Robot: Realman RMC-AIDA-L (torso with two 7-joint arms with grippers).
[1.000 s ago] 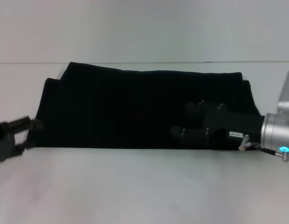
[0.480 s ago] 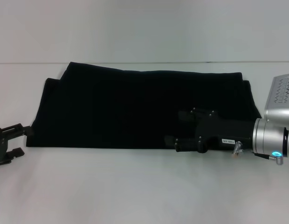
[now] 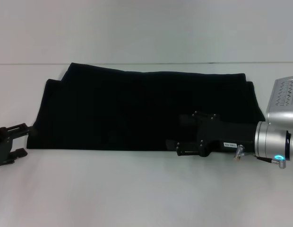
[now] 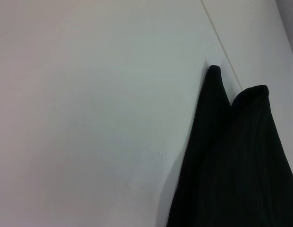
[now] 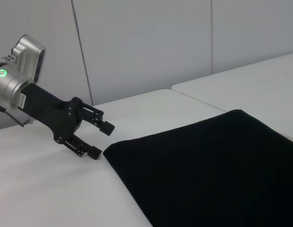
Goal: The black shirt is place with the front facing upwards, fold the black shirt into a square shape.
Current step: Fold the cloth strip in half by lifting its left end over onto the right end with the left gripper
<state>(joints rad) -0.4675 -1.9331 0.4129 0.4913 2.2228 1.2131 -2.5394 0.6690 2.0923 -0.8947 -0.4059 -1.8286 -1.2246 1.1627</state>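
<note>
The black shirt (image 3: pixel 137 109) lies on the white table as a long folded band, plain black side up, with no lettering showing. My right gripper (image 3: pixel 178 132) is open above the shirt's near edge, right of its middle, and holds nothing. At the shirt's left end my left gripper (image 3: pixel 23 139) is open, just off the near-left corner and clear of the cloth. The right wrist view shows that left gripper (image 5: pixel 104 141) with spread fingers beside the shirt (image 5: pixel 208 170) corner. The left wrist view shows the shirt's (image 4: pixel 231 165) two layered corners.
The white table (image 3: pixel 137 189) reaches well past the shirt toward me and on both sides. A seam in the tabletop (image 3: pixel 33 63) runs behind the shirt. Grey wall panels (image 5: pixel 146 42) stand beyond the table.
My left gripper has drawn back from the shirt's left edge, out to the left and nearer to me. My right gripper has shifted slightly left and toward the near edge.
</note>
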